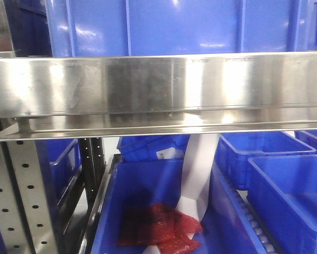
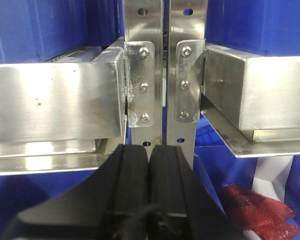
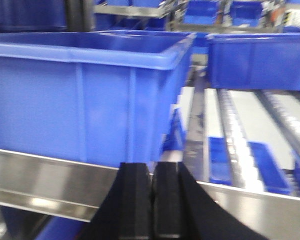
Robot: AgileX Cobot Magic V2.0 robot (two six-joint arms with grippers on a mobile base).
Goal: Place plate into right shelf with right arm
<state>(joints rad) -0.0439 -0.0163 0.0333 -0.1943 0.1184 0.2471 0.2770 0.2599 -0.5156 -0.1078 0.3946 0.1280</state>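
- Two pincers are clenched with nothing between their bars: the left pincer (image 2: 150,170) sits just before the rack's twin uprights (image 2: 165,75), the right pincer (image 3: 151,200) just before the shelf (image 1: 158,90) lip.
- Beyond the right pincer, a blue crate (image 3: 84,90) stands on the shelf just behind the lip; a second crate (image 3: 260,60) stands to its right, farther back.
- Below the lip, a lower crate (image 1: 147,211) holds a red item (image 1: 161,230) and a white strip (image 1: 198,174).
- No view shows the plate, so I cannot tell where it lies.
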